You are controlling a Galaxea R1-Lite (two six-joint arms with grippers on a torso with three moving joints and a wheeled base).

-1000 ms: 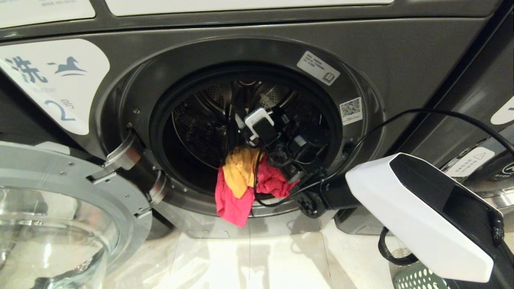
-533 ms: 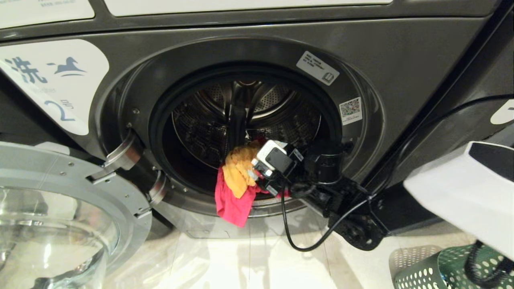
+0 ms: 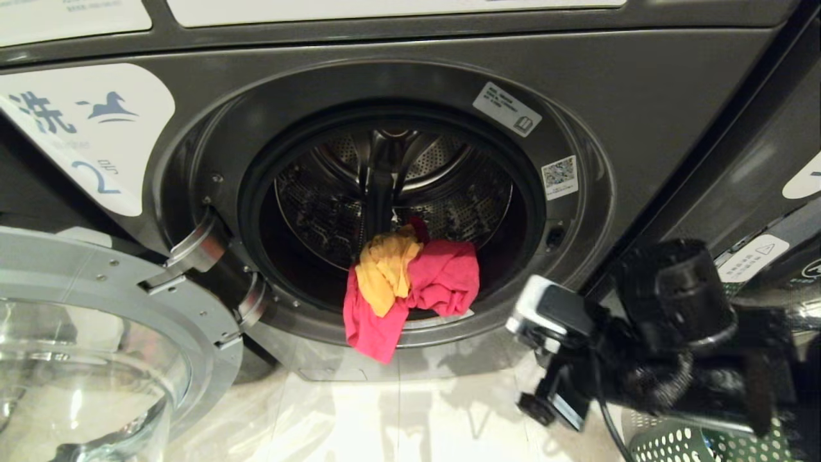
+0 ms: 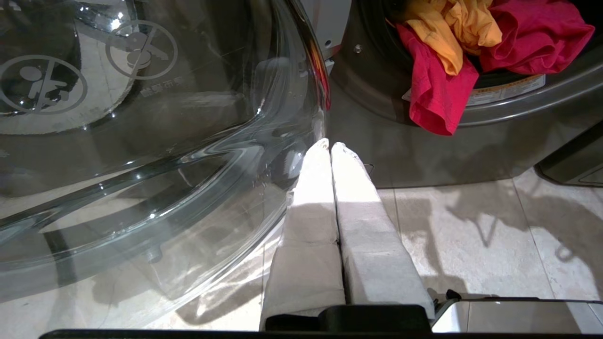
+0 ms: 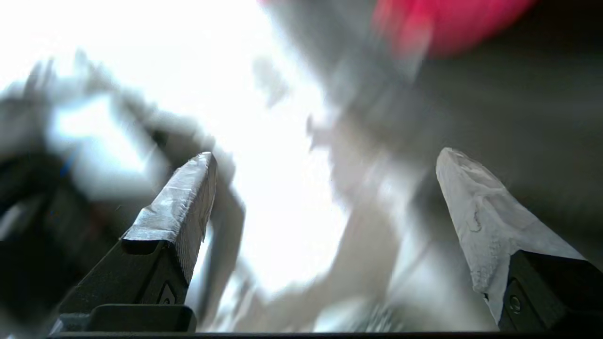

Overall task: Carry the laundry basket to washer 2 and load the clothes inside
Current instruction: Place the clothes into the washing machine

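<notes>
- The right gripper (image 5: 325,165) has pulled out of washer 2 (image 3: 641,96) toward the near right, over the floor beside the laundry basket (image 3: 673,443), fingers spread wide and empty.
- The clothes (image 3: 410,282) stay draped over the drum's lip, part hanging outside, so loading looks unfinished.
- The left gripper (image 4: 330,147) rests pressed closed beside the glass door (image 4: 141,141).

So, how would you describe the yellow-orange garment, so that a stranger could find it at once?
Find washer 2, the dark grey machine with its round door swung open. On the lower lip of its opening lies a small heap of clothes. The yellow-orange garment lies on top of the heap's left part, the only piece not pink-red.
</notes>
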